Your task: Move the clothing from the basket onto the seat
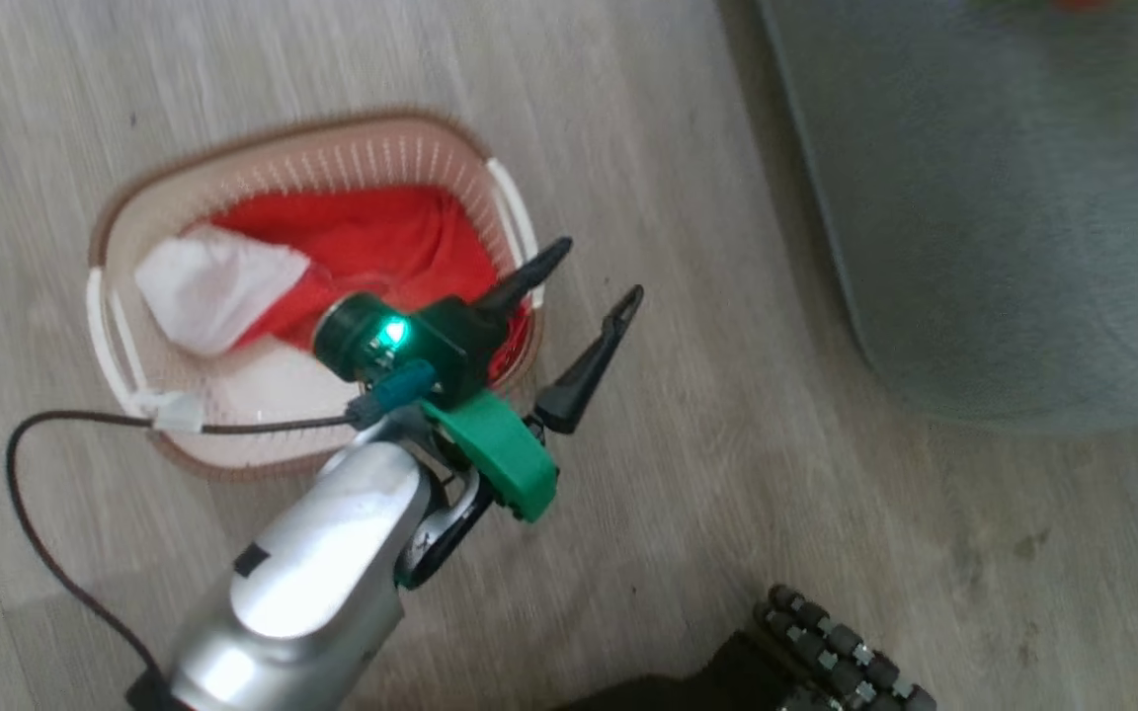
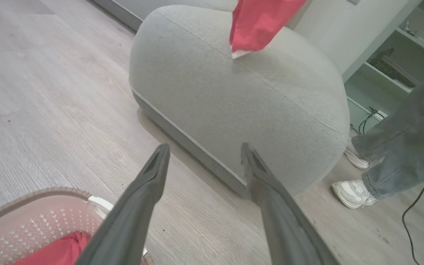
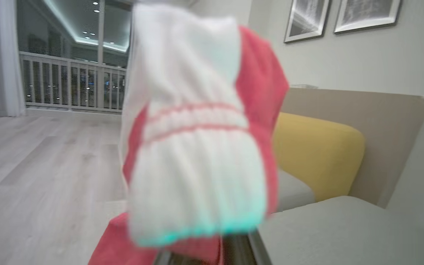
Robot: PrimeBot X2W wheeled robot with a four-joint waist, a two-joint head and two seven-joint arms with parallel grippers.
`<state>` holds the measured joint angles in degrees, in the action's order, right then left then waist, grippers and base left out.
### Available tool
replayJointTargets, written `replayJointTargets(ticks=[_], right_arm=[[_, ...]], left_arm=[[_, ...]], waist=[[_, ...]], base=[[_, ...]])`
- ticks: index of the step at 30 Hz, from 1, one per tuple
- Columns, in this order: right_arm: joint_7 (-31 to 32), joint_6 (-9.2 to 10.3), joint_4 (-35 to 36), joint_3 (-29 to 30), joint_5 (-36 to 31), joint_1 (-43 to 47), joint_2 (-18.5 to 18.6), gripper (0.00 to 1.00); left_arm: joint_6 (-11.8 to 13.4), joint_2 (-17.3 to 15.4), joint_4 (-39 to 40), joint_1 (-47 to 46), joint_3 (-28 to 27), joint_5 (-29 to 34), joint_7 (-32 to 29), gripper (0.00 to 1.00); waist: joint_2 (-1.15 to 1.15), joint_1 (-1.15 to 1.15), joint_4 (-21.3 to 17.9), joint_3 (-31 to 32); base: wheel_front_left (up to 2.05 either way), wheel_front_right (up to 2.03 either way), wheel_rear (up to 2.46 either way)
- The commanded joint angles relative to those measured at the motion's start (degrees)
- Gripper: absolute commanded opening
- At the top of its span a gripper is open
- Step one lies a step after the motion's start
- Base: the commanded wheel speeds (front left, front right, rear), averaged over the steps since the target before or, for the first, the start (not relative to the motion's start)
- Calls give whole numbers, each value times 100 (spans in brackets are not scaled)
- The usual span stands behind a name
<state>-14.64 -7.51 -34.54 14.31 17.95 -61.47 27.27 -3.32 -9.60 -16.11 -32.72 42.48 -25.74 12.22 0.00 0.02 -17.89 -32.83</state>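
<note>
Left tool (image 1: 597, 271) apart at basket (image 1: 332, 148) | right tool (image 3: 234, 252) clamped on clothing (image 2: 260, 22), roughly level, tip toward seat (image 2: 234, 110)

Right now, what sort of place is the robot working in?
Probably a home living room: a rounded grey-green fabric seat on pale wood-plank flooring, a yellow-cushioned sofa, and framed pictures on the wall.

On the pale wood-plank floor (image 1: 628, 99), left, sits a cream-white perforated plastic basket (image 1: 371, 158); red-and-white fabric clothing (image 1: 371, 237) lies inside. A large grey-green upholstered seat (image 1: 1004, 197) stands far right, apart from it.
</note>
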Motion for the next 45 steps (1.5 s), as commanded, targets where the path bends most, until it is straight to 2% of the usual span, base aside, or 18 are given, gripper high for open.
replayJointTargets(ticks=[1,6,8,13,16,17,19,20,21,24,30,35,39,45], right_arm=[[-36,2,60,189,-103,-280,326,0],[-36,2,-476,1303,-391,-1196,815,0],[-36,2,-756,1639,-589,-1354,823,0],[-36,2,-1301,2146,-911,-1256,364,0],[-36,2,-1360,2463,-1111,-1054,17,0],[-36,2,-1326,2574,-1156,-1005,-92,5],[-36,2,-1242,2747,-1252,-924,-274,40],[-36,2,-1210,2782,-1313,-878,-349,80],[-36,2,-1201,2808,-1372,-824,-414,100],[-36,2,-1367,2676,-1566,-635,-517,100],[-36,2,-1592,1863,-1648,-111,-486,100],[-36,2,-1470,958,-1325,735,-411,100],[-36,2,-1264,470,-973,1655,-371,100],[-36,2,-1130,338,-629,2418,-280,100]], left_arm=[[59,-88,251,-71,-194,8,44,100],[238,-297,531,1,-322,38,11,100],[293,-390,650,21,-347,64,-36,100],[466,-574,941,130,-406,93,-189,100],[535,-672,1056,226,-379,123,-295,100],[563,-700,1096,262,-381,125,-317,100],[612,-748,1173,334,-396,110,-350,100],[640,-774,1206,366,-414,97,-365,100],[664,-802,1231,399,-437,78,-378,100],[712,-852,1268,478,-507,-7,-394,100],[642,-767,1065,493,-543,-195,-300,100],[555,-570,644,620,-629,-465,-49,100],[473,-403,297,840,-716,-670,128,100],[374,-220,14,1028,-839,-779,238,100]], waist=[[0,-2,287,-504],[0,-2,402,-1021],[0,-2,408,-1201],[0,-2,349,-1547],[0,-2,341,-1608],[0,-2,331,-1610],[0,-2,307,-1581],[0,-2,285,-1552],[0,-2,257,-1507],[0,-2,163,-1307],[0,-2,31,-711],[0,-2,42,12],[0,-2,129,613],[0,-2,261,1070]], base=[[0,0,0],[0,0,0],[0,0,0],[0,0,0],[0,0,0],[0,0,0],[0,0,0],[0,0,0],[0,0,0],[0,0,0],[0,0,0],[0,0,0],[0,0,0],[0,0,0]])
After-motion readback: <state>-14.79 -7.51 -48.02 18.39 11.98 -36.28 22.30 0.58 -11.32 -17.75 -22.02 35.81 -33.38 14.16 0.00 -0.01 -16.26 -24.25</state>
